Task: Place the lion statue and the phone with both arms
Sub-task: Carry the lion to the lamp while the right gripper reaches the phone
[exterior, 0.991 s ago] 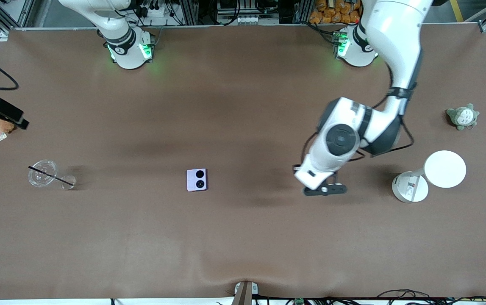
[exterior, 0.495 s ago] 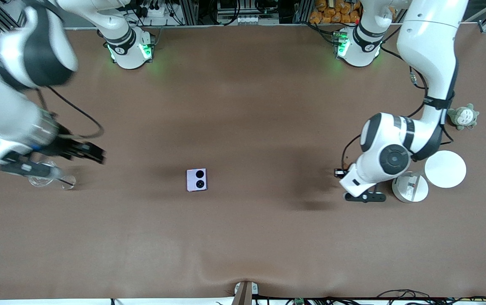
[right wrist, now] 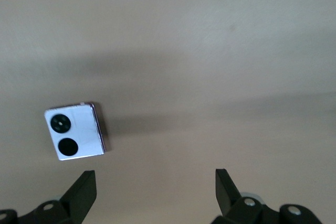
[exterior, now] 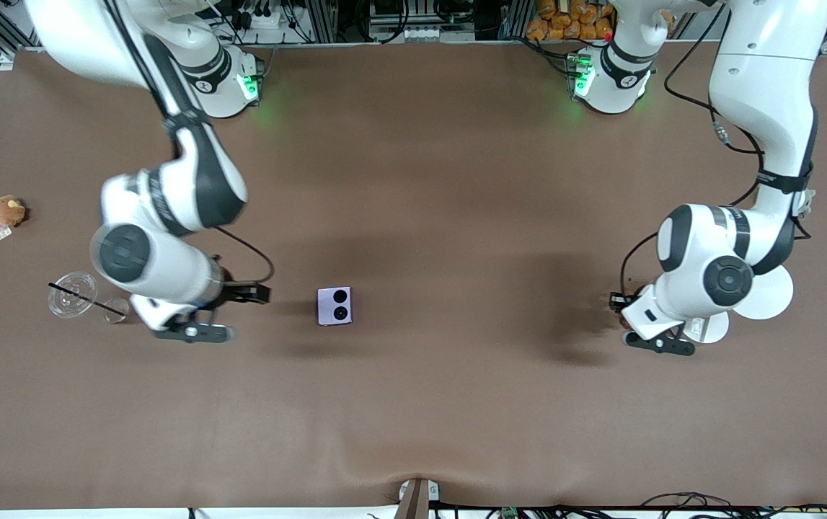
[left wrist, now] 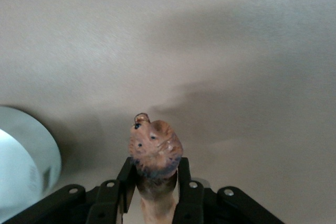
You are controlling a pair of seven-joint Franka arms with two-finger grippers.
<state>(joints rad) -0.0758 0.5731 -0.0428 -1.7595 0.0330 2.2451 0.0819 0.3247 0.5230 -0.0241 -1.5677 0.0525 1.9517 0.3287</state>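
Observation:
The phone [exterior: 334,305], a lilac-white folded square with two black circles, lies flat mid-table. It also shows in the right wrist view [right wrist: 76,138]. My right gripper [exterior: 193,332] hovers over the table beside the phone, toward the right arm's end, and its own view shows it open and empty [right wrist: 155,184]. My left gripper [exterior: 662,344] hangs over the table next to the white stand. In its own view the left gripper [left wrist: 156,182] is shut on the reddish-brown lion statue [left wrist: 156,148], whose head sticks out past the fingers. The lion is hidden in the front view.
A white stand with a round disc [exterior: 770,297] and base [exterior: 709,330] sits at the left arm's end; its disc edge shows in the left wrist view [left wrist: 23,166]. A brown plush [exterior: 8,210], a clear lid with black straw [exterior: 73,294] and a small clear cup [exterior: 116,310] lie at the right arm's end.
My right arm has swung in from the table's edge to beside the phone. My left arm has carried the lion toward the left arm's end, up to the white stand.

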